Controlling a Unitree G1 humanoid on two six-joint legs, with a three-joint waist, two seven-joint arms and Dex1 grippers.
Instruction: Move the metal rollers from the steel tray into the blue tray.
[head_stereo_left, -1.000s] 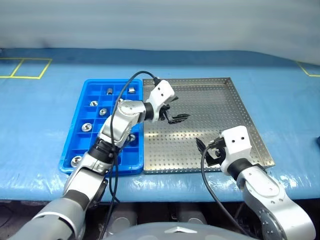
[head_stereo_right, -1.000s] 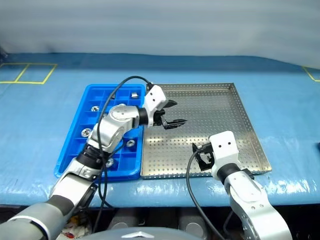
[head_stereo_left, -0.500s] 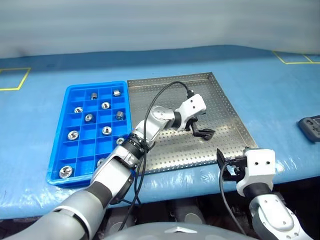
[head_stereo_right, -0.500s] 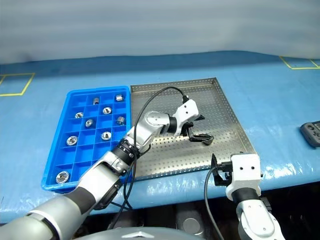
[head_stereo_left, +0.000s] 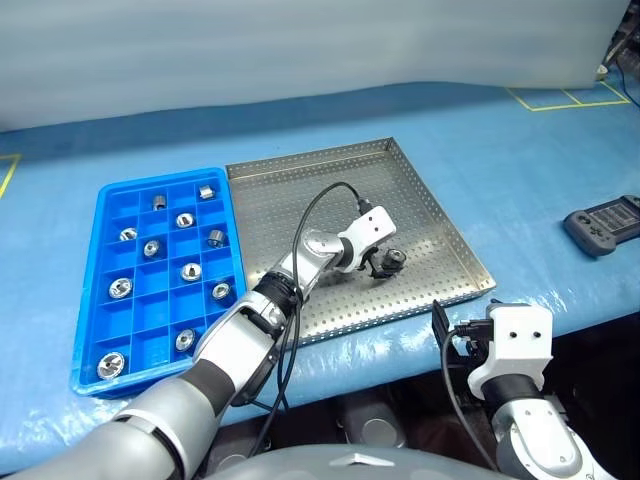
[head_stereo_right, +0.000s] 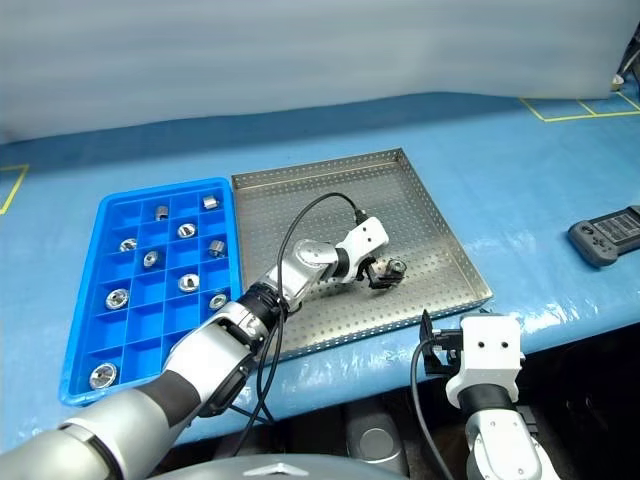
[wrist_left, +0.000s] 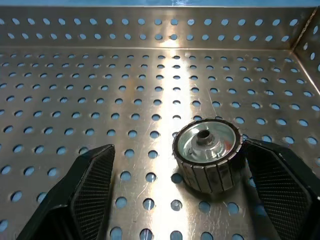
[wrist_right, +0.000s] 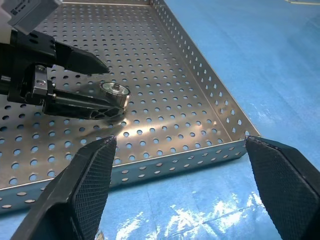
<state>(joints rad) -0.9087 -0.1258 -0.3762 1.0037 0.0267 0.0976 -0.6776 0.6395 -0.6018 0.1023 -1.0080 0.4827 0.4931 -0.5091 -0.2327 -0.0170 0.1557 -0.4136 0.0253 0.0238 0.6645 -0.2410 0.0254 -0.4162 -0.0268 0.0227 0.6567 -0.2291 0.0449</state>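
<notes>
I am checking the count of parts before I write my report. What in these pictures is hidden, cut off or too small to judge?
- Near compartments of the bright blue plastic compartment tray: left eye view, the left arm covers them, so the small shiny metal rollers cannot be fully counted.
- Open left gripper: left wrist view, contact with the last roller on the perforated steel tray is unclear.
- Dark handheld device: cut by the edge.

Left wrist view: perforated silver steel tray (wrist_left: 150, 75) cut off by the frame at 3, 6 and 9 o'clock; both black fingers (wrist_left: 90, 185) cropped at 6 o'clock. Whether the far finger touches the shiny ribbed metal roller (wrist_left: 207, 160) cannot be told. Dark grey handheld controller (head_stereo_left: 603, 222) on the blue table: markings too small to read.
</notes>
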